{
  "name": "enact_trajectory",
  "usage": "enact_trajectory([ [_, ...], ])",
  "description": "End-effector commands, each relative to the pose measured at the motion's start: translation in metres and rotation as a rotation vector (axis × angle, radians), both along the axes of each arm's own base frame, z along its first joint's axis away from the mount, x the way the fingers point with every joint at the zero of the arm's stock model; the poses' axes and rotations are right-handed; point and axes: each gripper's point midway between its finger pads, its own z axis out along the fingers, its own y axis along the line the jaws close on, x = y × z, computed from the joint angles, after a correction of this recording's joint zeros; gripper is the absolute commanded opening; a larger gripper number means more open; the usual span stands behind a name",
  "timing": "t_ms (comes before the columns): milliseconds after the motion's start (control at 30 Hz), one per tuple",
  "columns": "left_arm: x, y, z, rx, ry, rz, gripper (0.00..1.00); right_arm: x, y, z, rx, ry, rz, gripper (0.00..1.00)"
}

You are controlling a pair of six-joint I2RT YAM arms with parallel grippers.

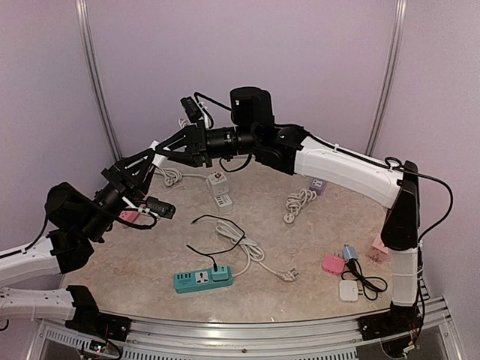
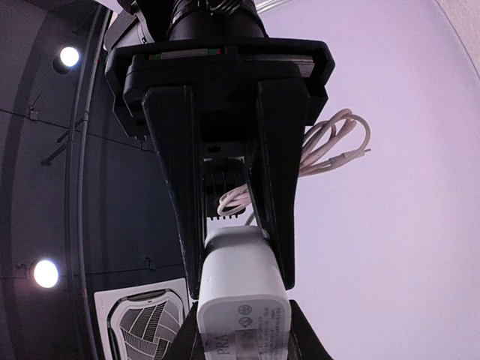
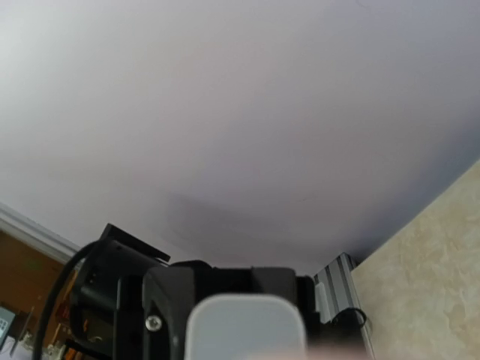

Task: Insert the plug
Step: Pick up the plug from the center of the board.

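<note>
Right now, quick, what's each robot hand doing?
Left gripper: fingers on either side of the white charger, holding it.
Right gripper: closed on the white charger's other end.

Counts. My pincers: two, left pincer (image 1: 148, 159), right pincer (image 1: 166, 147). Strips: two, teal strip (image 1: 202, 279), white strip (image 1: 223, 200). White coils: three, far coil (image 1: 172, 176), middle coil (image 1: 298, 202), right coil. Chargers: three, held charger (image 2: 244, 300), loose white charger (image 1: 349, 290), blue charger on the worktop (image 1: 315, 232). Pink adapters, right side: two, round adapter (image 1: 333, 263), square adapter (image 1: 379, 247). Purple adapter (image 1: 316, 186): one.
</note>
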Motion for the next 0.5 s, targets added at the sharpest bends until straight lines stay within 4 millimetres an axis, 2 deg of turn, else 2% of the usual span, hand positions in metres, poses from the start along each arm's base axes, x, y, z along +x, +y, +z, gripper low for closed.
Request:
enact_trajectory([
  [0,0.0,-0.005,-0.01,0.324,-0.245,0.135,0.0,-0.008,0.006,0.0,0.006,-0.04,0.03,0.0],
  [167,0.003,-0.001,-0.015,0.321,-0.219,0.151,0.0,-0.008,0.002,-0.001,-0.005,-0.081,0.019,0.0],
  [200,0.004,0.001,-0.017,0.32,-0.206,0.159,0.14,-0.008,0.001,-0.002,-0.014,-0.092,0.011,0.0],
  [267,0.007,0.006,-0.02,0.317,-0.17,0.18,0.51,-0.005,-0.003,-0.006,-0.037,-0.12,-0.014,0.0],
  [300,0.009,0.009,-0.021,0.314,-0.15,0.193,0.63,-0.003,-0.006,-0.006,-0.046,-0.139,-0.029,0.0],
  [400,0.014,0.02,-0.033,0.315,-0.073,0.235,0.84,0.005,-0.014,-0.009,-0.086,-0.202,-0.087,0.0],
  [467,0.013,0.03,-0.04,0.301,-0.01,0.259,0.93,0.012,-0.02,-0.014,-0.133,-0.263,-0.133,0.0],
])
